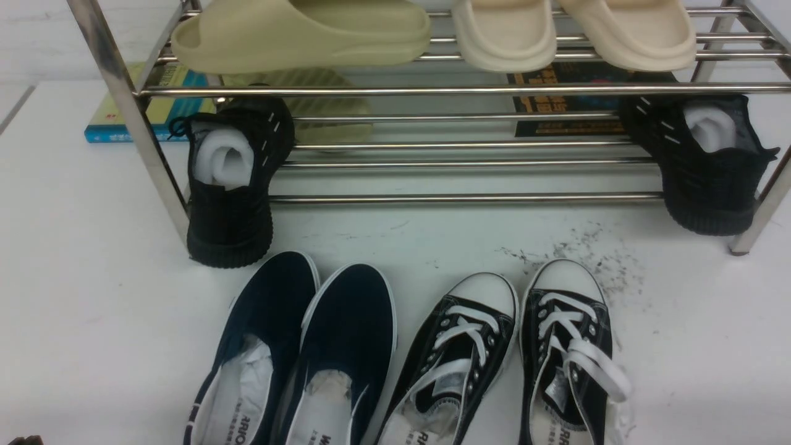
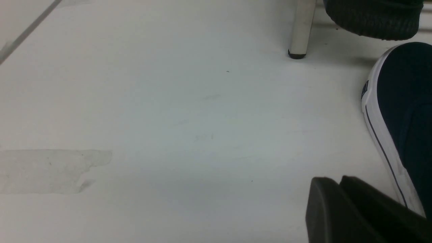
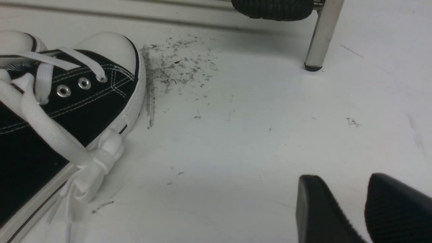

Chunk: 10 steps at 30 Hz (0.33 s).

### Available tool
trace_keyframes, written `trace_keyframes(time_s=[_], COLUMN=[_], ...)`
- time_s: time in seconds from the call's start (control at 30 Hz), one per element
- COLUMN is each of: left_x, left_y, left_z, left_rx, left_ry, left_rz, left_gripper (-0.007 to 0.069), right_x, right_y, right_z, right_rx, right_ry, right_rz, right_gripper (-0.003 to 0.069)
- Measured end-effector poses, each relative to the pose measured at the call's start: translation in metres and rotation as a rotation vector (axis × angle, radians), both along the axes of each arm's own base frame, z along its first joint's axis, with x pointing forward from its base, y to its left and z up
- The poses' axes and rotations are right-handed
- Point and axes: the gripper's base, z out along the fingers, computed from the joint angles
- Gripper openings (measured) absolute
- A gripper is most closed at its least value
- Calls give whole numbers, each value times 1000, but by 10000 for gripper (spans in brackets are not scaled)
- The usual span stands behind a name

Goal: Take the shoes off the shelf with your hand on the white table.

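The shoes, a navy slip-on pair with white soles and paper stuffing, stand side by side on the white table in front of the chrome shelf. In the left wrist view the left shoe's toe lies just beside my left gripper. Its black fingers are pressed together with nothing between them, low over the table. My right gripper hangs low over bare table with a gap between its fingers and holds nothing. Neither gripper shows clearly in the front view.
Black-and-white lace-up sneakers stand right of the navy pair. Black knit sneakers lean on the lower tier, slippers lie on top, and books lie behind. Shelf legs stand ahead of each gripper. Dark specks mark the table.
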Motion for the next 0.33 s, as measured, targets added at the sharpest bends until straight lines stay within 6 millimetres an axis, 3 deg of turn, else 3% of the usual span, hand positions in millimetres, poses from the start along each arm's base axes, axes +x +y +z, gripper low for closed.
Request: trace_keyframes(time_s=[0.33], left_x=[0], left_y=[0], left_z=[0], left_rx=[0], left_ry=[0], left_rz=[0], left_gripper=[90], right_x=[0], right_y=[0], right_z=[0], right_rx=[0], right_ry=[0], right_rz=[0], right_gripper=[240])
